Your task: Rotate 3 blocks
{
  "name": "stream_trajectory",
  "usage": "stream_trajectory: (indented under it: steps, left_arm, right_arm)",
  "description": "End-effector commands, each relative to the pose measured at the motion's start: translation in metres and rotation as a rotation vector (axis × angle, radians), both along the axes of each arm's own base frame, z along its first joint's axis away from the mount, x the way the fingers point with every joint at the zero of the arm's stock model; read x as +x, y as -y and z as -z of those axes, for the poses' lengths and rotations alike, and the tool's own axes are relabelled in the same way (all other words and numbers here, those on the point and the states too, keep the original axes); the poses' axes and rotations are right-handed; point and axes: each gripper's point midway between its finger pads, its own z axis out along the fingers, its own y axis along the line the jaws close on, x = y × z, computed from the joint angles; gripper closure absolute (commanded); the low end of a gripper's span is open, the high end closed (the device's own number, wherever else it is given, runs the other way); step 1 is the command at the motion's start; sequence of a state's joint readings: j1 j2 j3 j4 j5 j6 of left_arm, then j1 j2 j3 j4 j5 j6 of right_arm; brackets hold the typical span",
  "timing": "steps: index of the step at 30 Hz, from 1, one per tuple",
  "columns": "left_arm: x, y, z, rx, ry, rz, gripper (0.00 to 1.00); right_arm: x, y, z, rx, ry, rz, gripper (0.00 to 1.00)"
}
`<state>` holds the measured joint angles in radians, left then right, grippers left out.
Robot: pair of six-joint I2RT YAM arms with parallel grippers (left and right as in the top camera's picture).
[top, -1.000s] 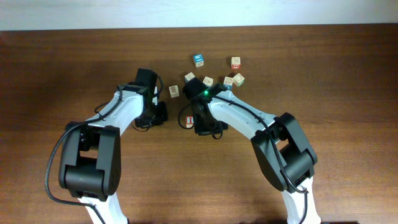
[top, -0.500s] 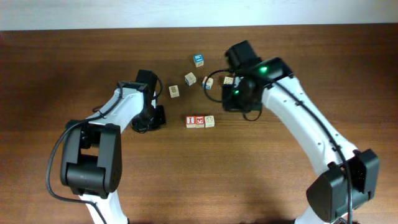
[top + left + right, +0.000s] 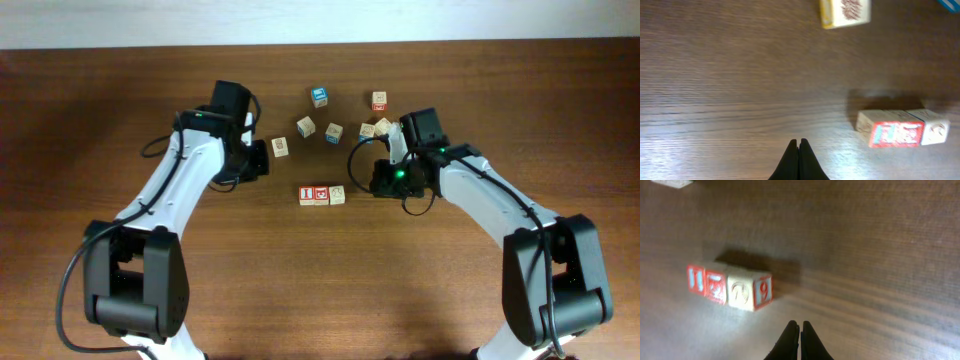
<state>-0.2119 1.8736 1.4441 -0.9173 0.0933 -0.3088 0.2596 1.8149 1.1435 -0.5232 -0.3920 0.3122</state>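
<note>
Blocks (image 3: 322,194): three touching in a row, mid-table, between both grippers | left gripper (image 3: 799,143): jaws pressed together, empty, left of row | right gripper (image 3: 800,325): jaws pressed together, empty, right of row | progress: judged near complete, nothing held; loose cubes (image 3: 334,132) lie farther off.

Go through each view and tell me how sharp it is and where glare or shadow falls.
Overhead: sharp and evenly lit, the blocks small with barely any shadow. Left wrist: soft, smeared grain, a pale sheen on the table low down, a shadow just above the blocks. Right wrist: also soft, bright streaks of glare right of the blocks, a dark shadow behind them.
</note>
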Motion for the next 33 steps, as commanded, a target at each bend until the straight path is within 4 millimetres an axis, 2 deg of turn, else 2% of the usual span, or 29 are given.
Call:
stream_trajectory:
  steps: [1,3,5,11,14,20,33]
  left_arm:
    - [0.001,0.012,-0.006,0.015,0.023,0.015,1.00]
    - [0.001,0.013,-0.006,0.026,0.030,0.018,1.00]
    - [0.001,0.013,-0.006,0.026,0.030,0.018,1.00]
    - [0.001,0.014,-0.006,0.022,0.027,0.004,1.00]
    - [0.001,0.015,-0.006,0.021,0.030,0.004,1.00]
    - [0.004,0.015,-0.007,0.016,0.041,-0.003,1.00]
    - [0.004,0.015,-0.007,0.016,0.041,-0.003,1.00]
  right_arm:
    - [-0.001,0.000,0.022,0.017,-0.044,0.047,0.94]
    - [-0.001,0.000,0.034,0.016,-0.065,0.052,0.94]
    - [0.002,-0.003,0.037,0.030,-0.062,0.050,0.94]
    - [0.000,-0.023,0.037,0.074,-0.049,-0.001,0.96]
    - [-0.002,-0.034,0.044,0.077,-0.055,-0.016,0.96]
    - [-0.006,-0.051,0.041,0.109,-0.061,-0.027,0.96]
    - [-0.010,-0.059,0.040,0.120,-0.065,-0.038,0.96]
